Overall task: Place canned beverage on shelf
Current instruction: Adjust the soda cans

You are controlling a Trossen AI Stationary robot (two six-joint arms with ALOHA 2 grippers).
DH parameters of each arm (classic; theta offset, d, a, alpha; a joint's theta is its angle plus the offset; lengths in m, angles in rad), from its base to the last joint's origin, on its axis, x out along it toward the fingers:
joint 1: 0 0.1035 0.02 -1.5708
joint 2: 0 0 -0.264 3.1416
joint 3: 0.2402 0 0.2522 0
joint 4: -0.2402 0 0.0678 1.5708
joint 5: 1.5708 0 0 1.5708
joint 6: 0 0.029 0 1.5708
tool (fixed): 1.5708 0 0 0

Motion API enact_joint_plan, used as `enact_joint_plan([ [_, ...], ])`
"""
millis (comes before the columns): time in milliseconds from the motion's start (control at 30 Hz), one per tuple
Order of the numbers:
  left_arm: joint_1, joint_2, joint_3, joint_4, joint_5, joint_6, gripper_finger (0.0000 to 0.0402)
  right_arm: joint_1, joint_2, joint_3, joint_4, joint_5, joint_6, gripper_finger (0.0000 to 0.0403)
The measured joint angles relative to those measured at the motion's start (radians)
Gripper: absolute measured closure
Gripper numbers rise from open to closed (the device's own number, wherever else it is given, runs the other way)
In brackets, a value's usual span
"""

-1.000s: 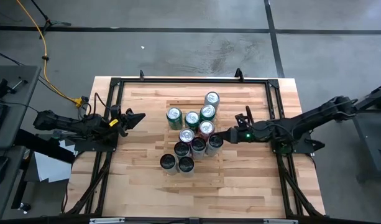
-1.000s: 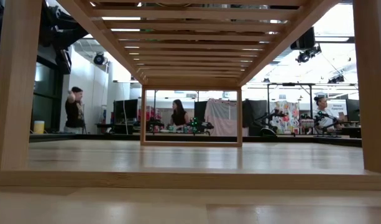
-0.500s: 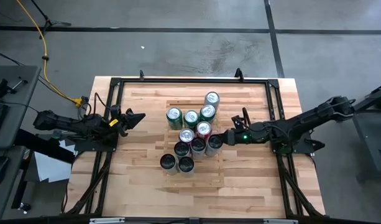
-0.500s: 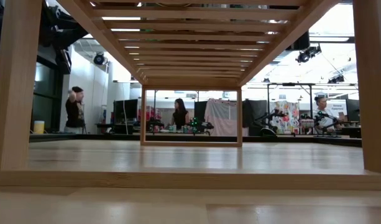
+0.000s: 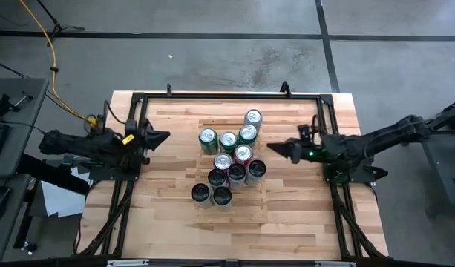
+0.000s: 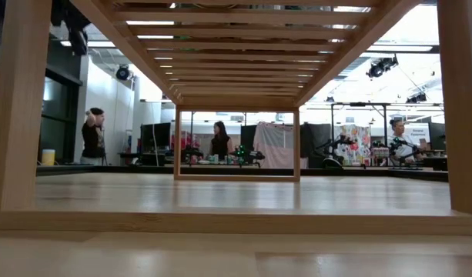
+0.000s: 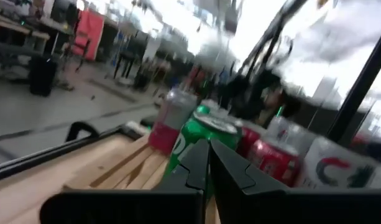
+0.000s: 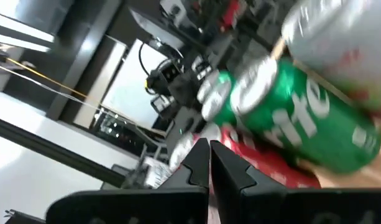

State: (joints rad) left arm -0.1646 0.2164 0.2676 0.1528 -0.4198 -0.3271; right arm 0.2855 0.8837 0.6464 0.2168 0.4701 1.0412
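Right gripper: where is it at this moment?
High view: the right gripper sits shut over the table's right half, just right of the can cluster and apart from it, holding nothing.

Eleven cans (image 5: 231, 165), two arms, one shelf (image 5: 286, 119).

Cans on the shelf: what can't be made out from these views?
- High view: cans show tops only; labels hidden.
- Low view: slats of the shelf overhead hide the cans entirely.
- Left wrist view: blur smears can labels; fingers cover the green can.
- Right wrist view: picture edge crops the silver can.
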Motion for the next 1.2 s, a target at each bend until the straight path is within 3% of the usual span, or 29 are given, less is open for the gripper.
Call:
enact_joint_plan([
  [100,0.000,0.075,0.154,-0.179,0.022,0.053,0.0394,0.000,-0.049,0.006,-0.006,0.031,-0.066,0.0403],
  [267,0.000,0.302,0.430,-0.324,0.087,0.181,0.0395,-0.006,-0.067,0.080,-0.053,0.047,-0.199,0.0403],
  [467,0.000,0.688,0.844,-0.573,0.232,0.372,0.0401,-0.006,-0.051,0.209,-0.305,0.058,-0.257,0.0403],
  [600,0.000,0.921,1.108,-0.774,0.264,0.487,0.0400,-0.006,-0.034,0.280,-0.449,0.057,-0.257,0.0403],
  [733,0.000,1.075,1.309,-0.900,0.261,0.549,0.0388,-0.006,-0.017,0.323,-0.522,0.051,-0.258,0.0403],
  [933,0.000,1.190,1.474,-0.997,0.261,0.517,0.0327,-0.006,-0.001,0.326,-0.540,0.011,-0.260,0.0403],
  [1200,0.000,1.199,1.486,-1.011,0.264,0.361,0.0175,-0.006,0.007,0.326,-0.580,-0.030,-0.257,0.0403],
])
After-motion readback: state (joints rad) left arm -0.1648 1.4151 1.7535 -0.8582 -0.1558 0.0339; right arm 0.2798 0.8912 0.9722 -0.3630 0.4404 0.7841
